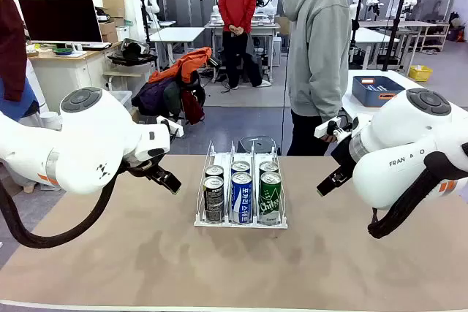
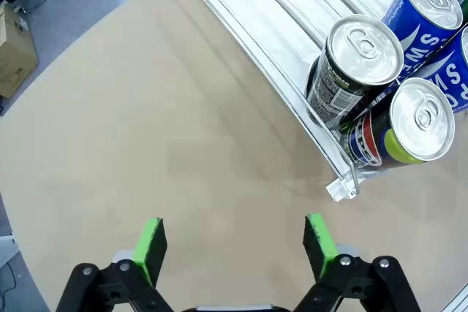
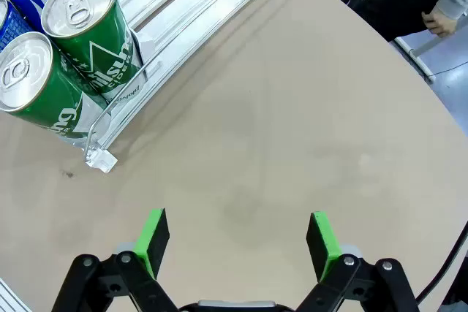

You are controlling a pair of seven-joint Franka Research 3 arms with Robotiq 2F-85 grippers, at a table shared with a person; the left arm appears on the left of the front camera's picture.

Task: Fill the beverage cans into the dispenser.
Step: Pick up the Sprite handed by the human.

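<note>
The white dispenser [image 1: 241, 222] stands mid-table and holds several beverage cans, two per lane: black [image 1: 213, 199] on the left, blue-and-white [image 1: 241, 197] in the middle, green [image 1: 270, 197] on the right. My left gripper [image 1: 167, 179] hovers left of the rack, open and empty. In its wrist view the left gripper [image 2: 234, 242] is over bare table, with the black cans [image 2: 355, 63] and the dispenser's rail [image 2: 278, 56] beyond. My right gripper [image 1: 329, 180] hovers to the right, also open and empty. In its wrist view the right gripper [image 3: 238, 242] faces the green cans [image 3: 91, 34].
A person in a grey hoodie [image 1: 318, 49] stands at the table's far edge behind the rack; a hand [image 3: 442, 20] of theirs is in the right wrist view. The tan tabletop [image 1: 234, 268] spreads bare in front of and beside the dispenser.
</note>
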